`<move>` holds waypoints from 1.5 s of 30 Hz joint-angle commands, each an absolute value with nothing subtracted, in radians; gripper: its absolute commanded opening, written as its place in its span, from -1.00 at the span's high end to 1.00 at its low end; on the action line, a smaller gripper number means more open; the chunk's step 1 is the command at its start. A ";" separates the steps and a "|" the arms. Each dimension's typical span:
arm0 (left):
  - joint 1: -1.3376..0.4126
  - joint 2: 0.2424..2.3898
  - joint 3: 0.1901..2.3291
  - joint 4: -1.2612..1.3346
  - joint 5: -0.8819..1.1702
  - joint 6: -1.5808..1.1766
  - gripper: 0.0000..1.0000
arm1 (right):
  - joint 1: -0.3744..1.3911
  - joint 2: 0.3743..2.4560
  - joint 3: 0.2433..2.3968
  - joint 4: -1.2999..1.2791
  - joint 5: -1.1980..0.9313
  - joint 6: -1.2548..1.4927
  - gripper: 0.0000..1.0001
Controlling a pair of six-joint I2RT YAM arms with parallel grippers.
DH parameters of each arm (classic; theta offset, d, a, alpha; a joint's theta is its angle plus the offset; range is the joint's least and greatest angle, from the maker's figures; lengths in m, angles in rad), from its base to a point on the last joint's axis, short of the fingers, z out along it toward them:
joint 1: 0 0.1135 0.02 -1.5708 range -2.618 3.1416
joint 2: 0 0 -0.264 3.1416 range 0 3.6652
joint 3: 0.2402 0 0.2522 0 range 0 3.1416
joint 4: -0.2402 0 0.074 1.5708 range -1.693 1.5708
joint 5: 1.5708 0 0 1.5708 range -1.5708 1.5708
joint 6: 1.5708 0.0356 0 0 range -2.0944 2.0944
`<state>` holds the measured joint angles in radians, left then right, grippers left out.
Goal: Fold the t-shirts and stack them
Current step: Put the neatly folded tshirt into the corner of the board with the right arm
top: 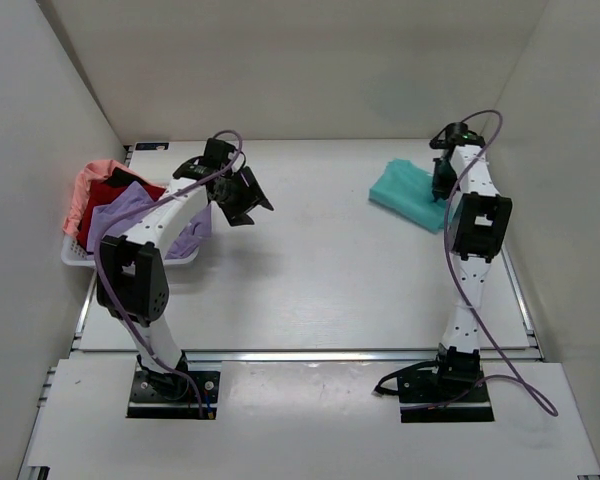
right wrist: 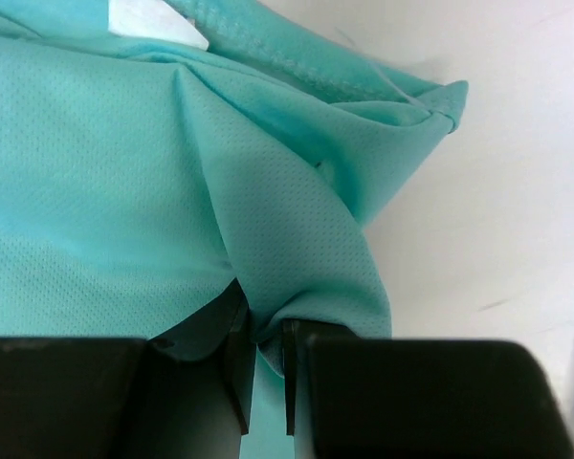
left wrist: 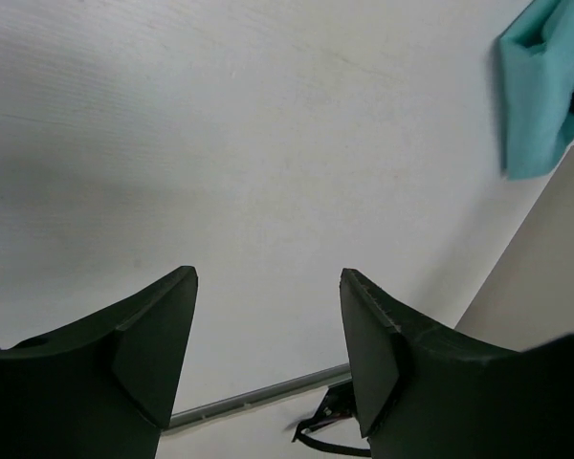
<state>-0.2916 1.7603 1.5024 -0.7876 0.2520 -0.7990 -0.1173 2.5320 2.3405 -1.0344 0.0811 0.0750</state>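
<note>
A folded teal t-shirt (top: 408,193) lies at the back right of the table. My right gripper (top: 442,187) is at its right edge, shut on a pinched fold of the teal cloth (right wrist: 297,258). The lavender t-shirt (top: 120,215), the dark red t-shirt (top: 108,195) and the salmon pink t-shirt (top: 88,180) are heaped in the white basket (top: 75,257) at the left. My left gripper (top: 242,200) hangs open above the table just right of the basket, nothing between its fingers (left wrist: 158,349). The teal t-shirt (left wrist: 540,86) shows far off in the left wrist view.
White walls close the table in at the back and both sides. A metal rail (top: 310,354) runs along the table's near edge, with both arm bases on the board in front of it. A black cable (left wrist: 330,440) lies by the rail.
</note>
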 commanded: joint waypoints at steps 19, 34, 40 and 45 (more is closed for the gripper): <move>-0.425 1.792 1.350 -0.775 0.342 -0.759 -0.34 | -0.251 2.826 2.746 -0.578 0.365 -0.325 1.00; -0.480 1.769 1.351 -0.741 0.311 -0.768 -0.34 | -0.270 2.714 2.815 -0.291 0.088 -0.393 -0.49; -0.471 1.669 1.299 -0.701 0.295 -0.799 -0.34 | -0.236 2.496 2.772 -0.441 0.011 -0.339 -0.47; -0.443 1.573 1.312 -0.733 0.272 -0.795 -0.34 | -0.201 2.095 2.350 -0.476 -0.115 -0.253 -0.99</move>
